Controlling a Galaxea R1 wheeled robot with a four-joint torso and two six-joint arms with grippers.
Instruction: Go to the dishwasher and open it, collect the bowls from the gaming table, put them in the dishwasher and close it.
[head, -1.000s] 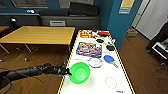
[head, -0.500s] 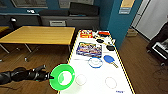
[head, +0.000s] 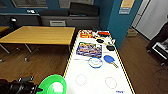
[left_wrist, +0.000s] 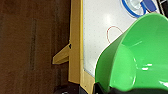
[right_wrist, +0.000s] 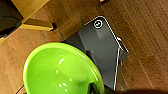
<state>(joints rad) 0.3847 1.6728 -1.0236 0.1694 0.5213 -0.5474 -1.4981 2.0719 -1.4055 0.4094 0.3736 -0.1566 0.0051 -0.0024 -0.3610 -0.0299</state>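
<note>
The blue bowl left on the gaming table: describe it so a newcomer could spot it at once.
Find the long whitish gaming table with the yellowish edge, beside the plain yellow-topped table. Near its middle, just on the near side of the colourful game board, sits the blue bowl. It is a round blue-rimmed dish with a pale centre, unlike the solid blue paddle with a handle beside it.

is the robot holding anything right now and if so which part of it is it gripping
Yes: the left gripper holds the bright green round plastic bowl by its rim, off the edge of the white-topped gaming table.
</note>
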